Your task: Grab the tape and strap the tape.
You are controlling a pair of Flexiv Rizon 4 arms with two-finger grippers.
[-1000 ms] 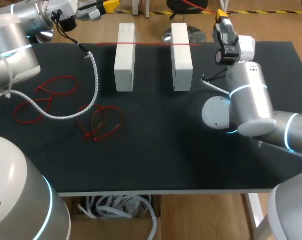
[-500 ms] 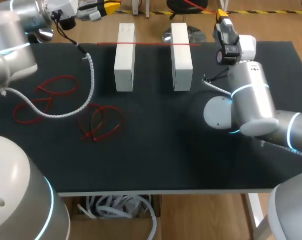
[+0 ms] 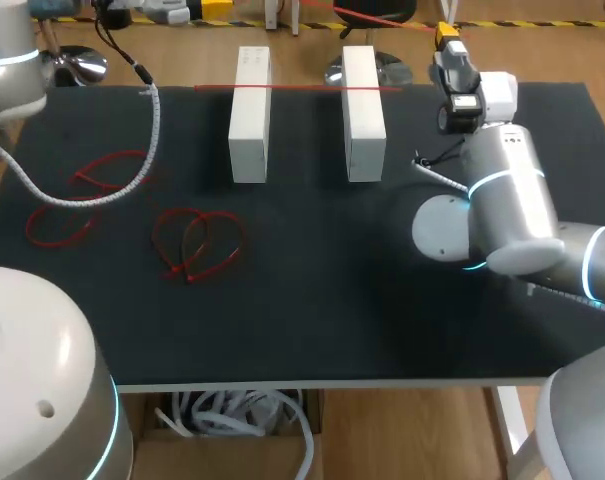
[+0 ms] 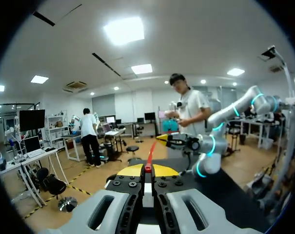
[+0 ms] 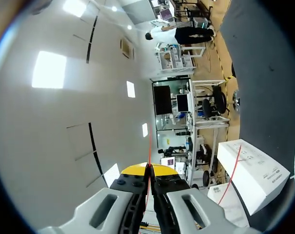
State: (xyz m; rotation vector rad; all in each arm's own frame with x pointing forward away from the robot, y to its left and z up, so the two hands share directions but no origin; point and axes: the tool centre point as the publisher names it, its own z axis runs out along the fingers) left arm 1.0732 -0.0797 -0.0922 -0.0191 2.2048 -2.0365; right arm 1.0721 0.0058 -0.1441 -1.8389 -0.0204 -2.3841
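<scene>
A thin red tape stretches in the air beyond the table's far edge, between my two grippers. My left gripper at the far left is shut on one end, and the tape runs ahead toward my right gripper. At the far right my right gripper is shut on the other end. A second red tape lies across the far ends of two white blocks; the right wrist view also shows it on a block.
Red tape loops lie on the black table at the left and left of centre. My left arm's white spiral cable hangs over the left loops. The right arm's white body stands over the table's right side.
My left arm has swung back and to the left, turning its gripper almost in place; its spiral cable followed. The right arm shifted only slightly. The tape on the blocks stayed put.
</scene>
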